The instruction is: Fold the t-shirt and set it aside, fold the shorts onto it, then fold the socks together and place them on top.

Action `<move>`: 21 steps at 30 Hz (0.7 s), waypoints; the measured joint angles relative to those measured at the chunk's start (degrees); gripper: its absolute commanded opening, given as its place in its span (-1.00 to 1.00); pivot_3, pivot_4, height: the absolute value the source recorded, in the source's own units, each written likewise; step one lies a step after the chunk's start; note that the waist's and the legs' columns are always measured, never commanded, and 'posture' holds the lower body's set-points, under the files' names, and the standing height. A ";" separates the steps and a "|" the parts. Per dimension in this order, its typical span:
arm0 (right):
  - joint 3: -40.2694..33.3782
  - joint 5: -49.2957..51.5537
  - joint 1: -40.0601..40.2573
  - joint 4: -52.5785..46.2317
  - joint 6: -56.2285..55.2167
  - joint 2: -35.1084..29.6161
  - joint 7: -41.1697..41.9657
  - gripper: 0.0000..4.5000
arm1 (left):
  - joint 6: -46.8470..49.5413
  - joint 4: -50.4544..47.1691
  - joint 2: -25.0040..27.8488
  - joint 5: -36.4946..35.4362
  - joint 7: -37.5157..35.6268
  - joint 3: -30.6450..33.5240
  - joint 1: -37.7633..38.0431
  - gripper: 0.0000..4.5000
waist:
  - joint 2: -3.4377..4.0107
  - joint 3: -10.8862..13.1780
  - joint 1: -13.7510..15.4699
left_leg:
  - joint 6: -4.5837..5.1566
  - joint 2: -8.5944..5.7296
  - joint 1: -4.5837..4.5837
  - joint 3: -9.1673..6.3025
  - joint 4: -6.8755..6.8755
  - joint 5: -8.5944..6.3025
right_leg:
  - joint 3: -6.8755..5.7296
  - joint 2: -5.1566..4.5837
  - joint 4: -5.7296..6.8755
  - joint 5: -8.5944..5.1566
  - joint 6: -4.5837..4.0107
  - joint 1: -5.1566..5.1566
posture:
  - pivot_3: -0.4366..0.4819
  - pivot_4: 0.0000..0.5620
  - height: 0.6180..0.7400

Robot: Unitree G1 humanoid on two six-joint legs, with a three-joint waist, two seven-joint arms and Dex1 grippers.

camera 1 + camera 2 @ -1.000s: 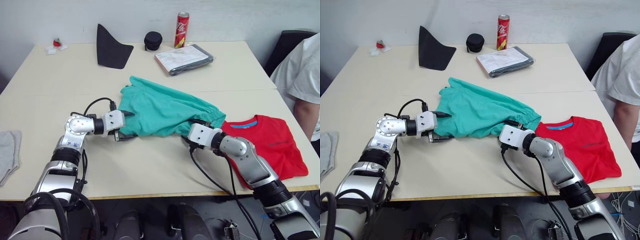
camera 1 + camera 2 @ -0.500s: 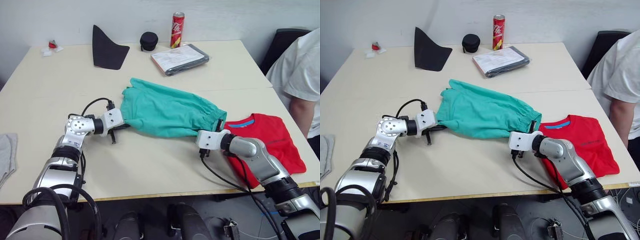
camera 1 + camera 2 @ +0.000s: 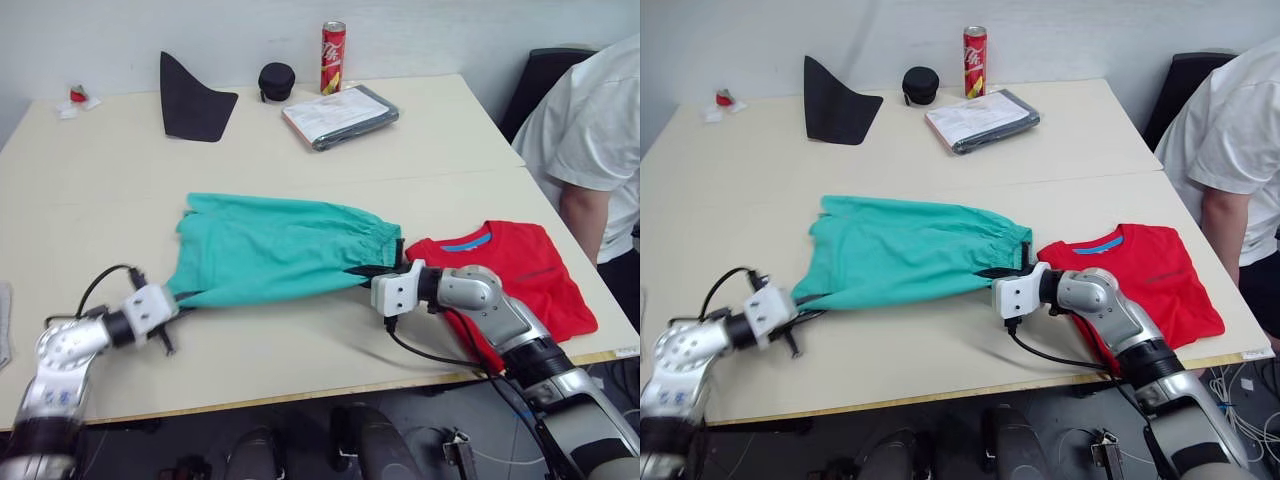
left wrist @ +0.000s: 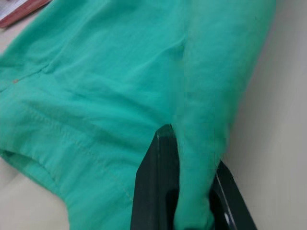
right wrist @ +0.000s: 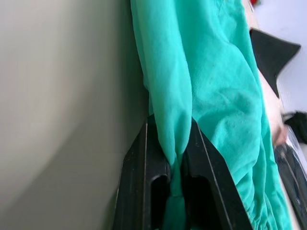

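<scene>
The table [image 3: 100, 190] takes most of the frame in the head views, a pale beige surface with a seam running across its middle. At the right edge of the frame a person [image 3: 590, 130] in a white shirt sits beside it.

The shorts [image 3: 275, 250] are the largest cloth, teal-green, stretched out flat in the center of the frame, with the gathered waistband at their right end. The t-shirt [image 3: 520, 275] lies folded at the lower right of the frame; its blue neck band is toward the shorts, and the waistband is just beside it.

The right gripper [image 3: 365, 272] is clenched on the lower right corner of the shorts, near the waistband; in the right wrist view its two black fingers [image 5: 139, 187] pinch a fold of the green fabric between them. The left gripper [image 3: 810, 302] is in the lower left of the frame and grasps the lower left corner of the shorts; in the left wrist view the fabric is squeezed between its fingers [image 4: 153, 191].

In the upper part of the frame stand smaller things: a black pointed fabric piece [image 3: 185, 90] at the upper left, a flat packet [image 3: 340, 103] and a red can [image 3: 333, 57] at the upper center, a small round black case [image 3: 276, 80] between them.
</scene>
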 measured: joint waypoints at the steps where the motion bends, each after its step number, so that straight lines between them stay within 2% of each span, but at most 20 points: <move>1: 0.13 0.63 0.07 0.01 -0.46 0.02 0.74 -1.00 | 0.77 -2.86 -0.40 -0.30 0.89 1.25 2.90 -0.98 | 0.00 0.00 0.24 | 0.01 -0.01 0.00 -0.02 0.00 -0.01 | -0.01 -0.01 -0.02 0.00 0.00 0.02 | -0.05 -0.47 1.00; 6: 0.16 6.88 6.86 -4.11 -1.43 -3.01 6.59 -1.00 | 1.42 -17.52 -3.56 -3.92 3.40 6.80 16.52 -0.98 | -0.01 -0.01 2.39 | 0.15 -0.04 -0.02 -0.08 -0.01 -0.13 | -0.02 -0.02 -0.23 0.01 0.02 0.09 | -0.05 -0.47 1.00; 12: -0.35 11.52 12.38 -8.20 0.83 -5.37 9.49 -1.00 | 1.56 -21.75 -5.06 -6.06 3.26 7.24 22.07 -0.98 | -0.03 -0.03 2.77 | 0.31 -0.04 0.01 -0.09 -0.02 -0.24 | -0.04 0.03 -0.31 0.09 0.04 0.16 | -0.05 -0.47 1.00; 13: -0.52 11.61 12.79 -8.20 0.72 -5.19 9.18 -0.88 | 1.81 -21.80 -5.16 -6.17 3.04 7.18 22.91 -0.99 | -0.03 -0.04 2.75 | 0.43 -0.04 0.02 -0.10 -0.05 -0.33 | -0.04 0.06 -0.32 0.09 0.04 0.16 | -0.05 -0.47 1.00; 16: -1.37 12.65 14.09 -6.55 0.94 -4.62 8.82 -0.52 | 3.27 -20.30 -5.25 -7.16 1.76 6.74 24.34 -0.69 | -0.03 -0.04 2.72 | 0.39 -0.04 0.02 -0.09 -0.19 -0.31 | -0.04 0.10 -0.42 0.09 0.04 0.15 | -0.05 -0.47 1.00; 21: -5.00 14.28 16.28 -7.52 0.72 -7.37 9.35 0.25 | 6.69 -20.15 -5.08 -11.55 -1.47 6.90 25.93 0.03 | -0.05 -0.05 2.97 | 0.34 -0.04 -0.03 -0.12 -0.22 -0.28 | -0.07 0.09 -0.60 0.10 0.05 0.17 | -0.05 -0.47 1.00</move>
